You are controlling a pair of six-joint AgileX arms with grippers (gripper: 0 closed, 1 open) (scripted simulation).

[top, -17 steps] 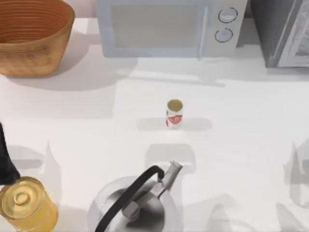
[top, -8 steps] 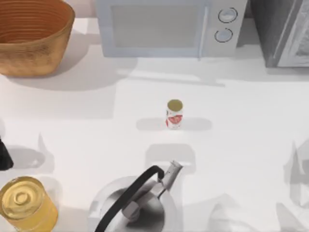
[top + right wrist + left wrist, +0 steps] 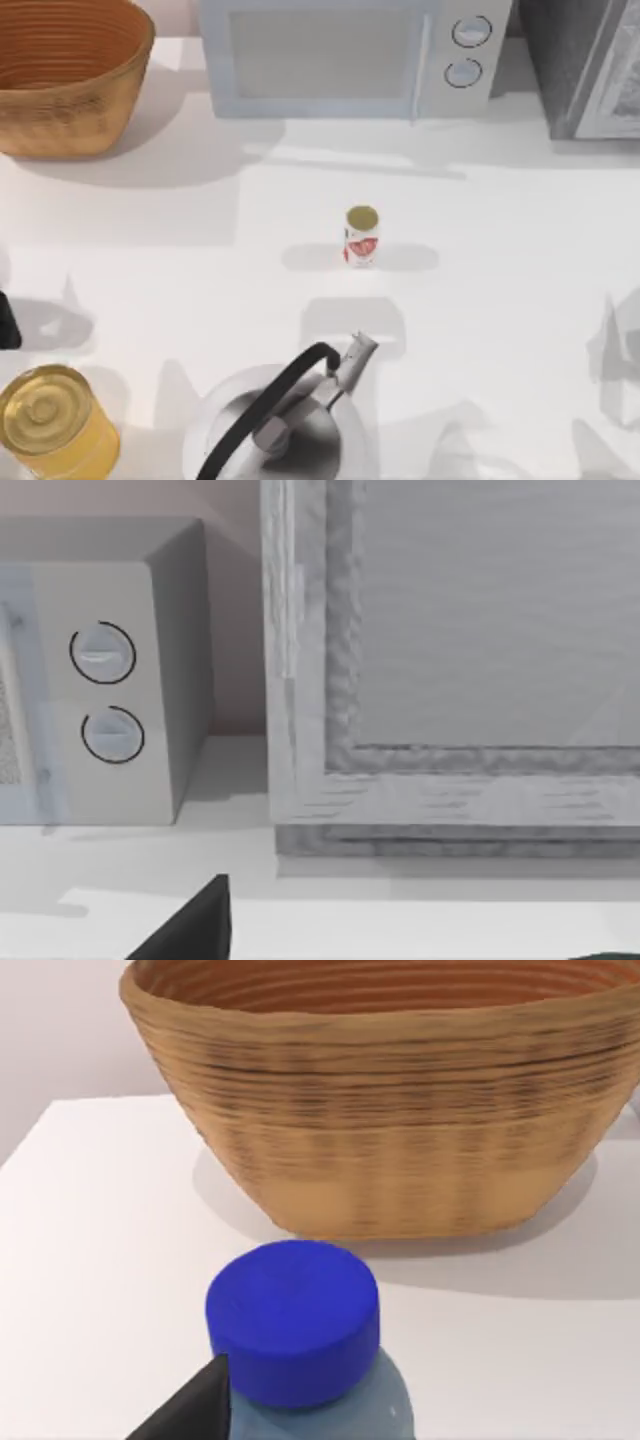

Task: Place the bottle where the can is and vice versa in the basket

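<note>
Basket (image 3: 70, 75) sits top-left of the table, yellow can (image 3: 50, 425) bottom-left, bottle (image 3: 300, 1345) right at the left gripper (image 3: 190, 1415), grip state unclear. Right gripper (image 3: 190, 925) facing the grey cabinet, fingers unclear. Risk: an unsecured bottle tips or slips when lifted

Orange-brown ribbed basket (image 3: 70, 75), yellow can (image 3: 52, 425), bottle (image 3: 310, 1360) with blue cap (greyish body), white worktop (image 3: 520, 240)
</note>
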